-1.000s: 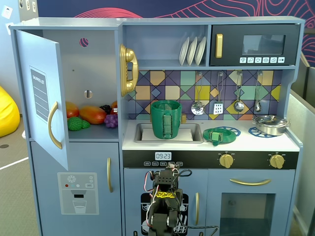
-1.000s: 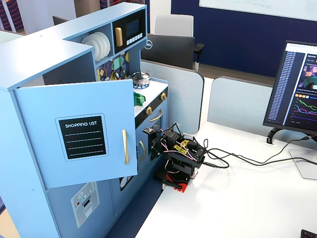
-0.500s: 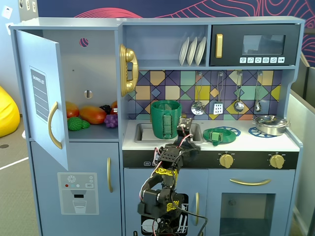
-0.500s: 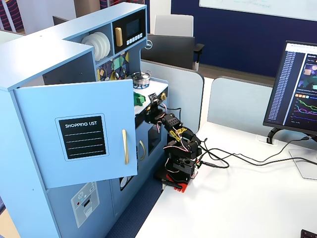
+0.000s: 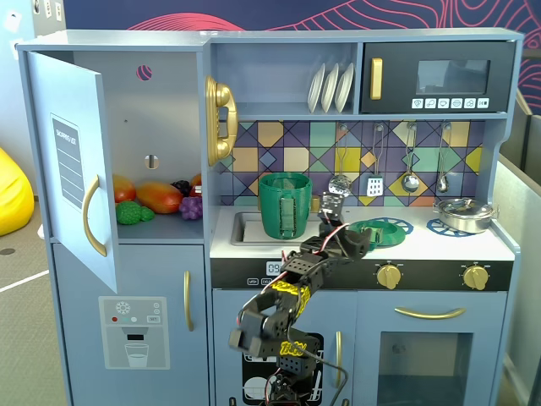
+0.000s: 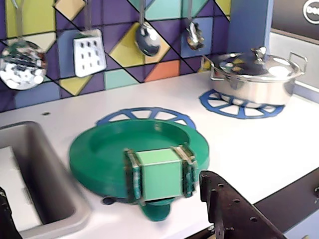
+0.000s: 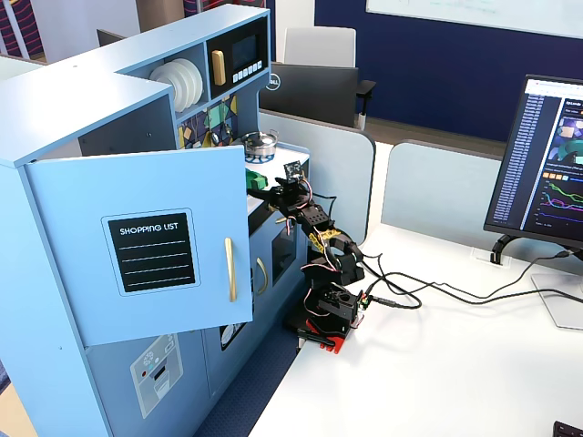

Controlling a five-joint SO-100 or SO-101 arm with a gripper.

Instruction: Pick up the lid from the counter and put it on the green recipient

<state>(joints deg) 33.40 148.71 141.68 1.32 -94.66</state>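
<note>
Front fixed view first: the arm reaches up from below the counter and the gripper (image 5: 353, 239) sits at the near edge of the lid (image 5: 378, 232), which lies flat on the white counter (image 5: 499, 246) over a blue burner ring (image 5: 404, 225). The green pot (image 5: 285, 204) stands to the left, in the sink (image 5: 240, 227), apart from the lid. A silver pot (image 5: 464, 213) is well off to the right, so there's open counter between. I can't tell from here whether the jaws are wide or narrow.

Wrist view: the lid (image 6: 112, 149) fills the middle, a bit blurry, with a light green block (image 6: 158, 174) sitting in front of it at its near rim. Two dark fingers show, cut off at the bottom, spread apart. The sink (image 6: 47, 184) is cropped at left.

Side fixed view: an open cupboard door (image 7: 150, 250) hides most of the counter; only part of the lid is visible.
</note>
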